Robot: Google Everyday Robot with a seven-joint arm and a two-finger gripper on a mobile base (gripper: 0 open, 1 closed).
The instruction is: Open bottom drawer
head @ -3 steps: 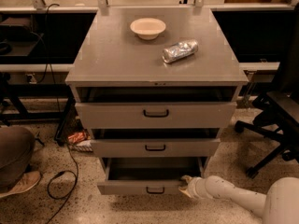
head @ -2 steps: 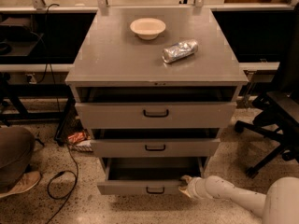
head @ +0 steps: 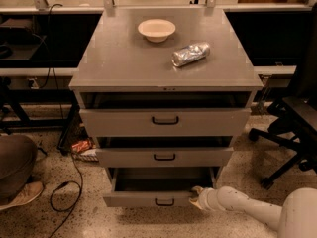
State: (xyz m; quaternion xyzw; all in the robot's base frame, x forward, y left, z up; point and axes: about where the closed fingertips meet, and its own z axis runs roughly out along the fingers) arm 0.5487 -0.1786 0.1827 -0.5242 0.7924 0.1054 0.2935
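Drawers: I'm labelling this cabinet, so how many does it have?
3: top drawer, middle drawer below it, bottom drawer lowest, pulled out; end effector at its right front corner.

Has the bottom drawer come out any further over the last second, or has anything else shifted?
Nothing has visibly changed. The bottom drawer stands partly pulled out, as before, with the gripper at the right end of its front. The bowl and the foil packet on the cabinet top have not moved.

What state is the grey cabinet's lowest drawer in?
Open: the shallow grey bottom drawer juts out, dark inside showing. The end effector sits at its right front corner.
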